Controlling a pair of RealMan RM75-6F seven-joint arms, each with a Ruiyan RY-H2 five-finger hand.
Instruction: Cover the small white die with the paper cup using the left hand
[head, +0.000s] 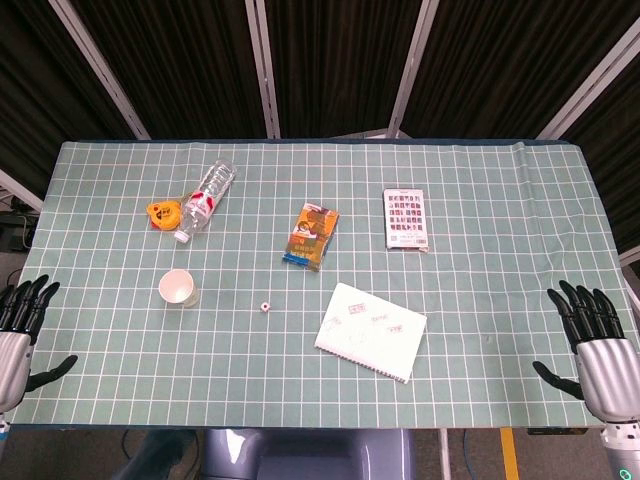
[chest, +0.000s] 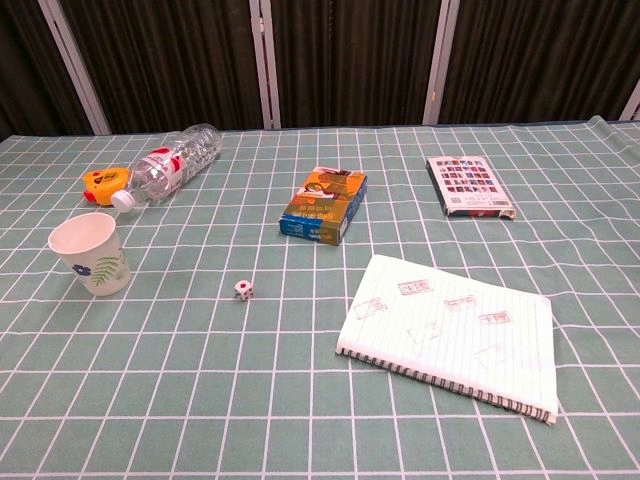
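The left hand (head: 20, 335) sits at the near left edge of the worktop (head: 480, 300), fingers spread and holding nothing; only the head view shows it. One orange tape-measure-like object (chest: 105, 181) lies at the far left, touching the cap end of one clear plastic bottle (chest: 170, 165) that lies on its side. Nearer the robot stands one paper cup (chest: 90, 255), upright, mouth up, with a leaf print on its wall. To its right, apart from it with bare grid cloth between, rests one small white die (chest: 244, 289); nothing lies between cup and die. Beyond the die is one colourful flat box (chest: 324, 205), lying flat. Right of the die is one spiral notebook (chest: 455, 335), turned at an angle, with red stamp marks on its page. Farther back and right lies one white-faced packet with rows of small pictures (chest: 468, 186). The right hand (head: 595, 345) is at the near right edge, fingers apart and empty, well away from everything.
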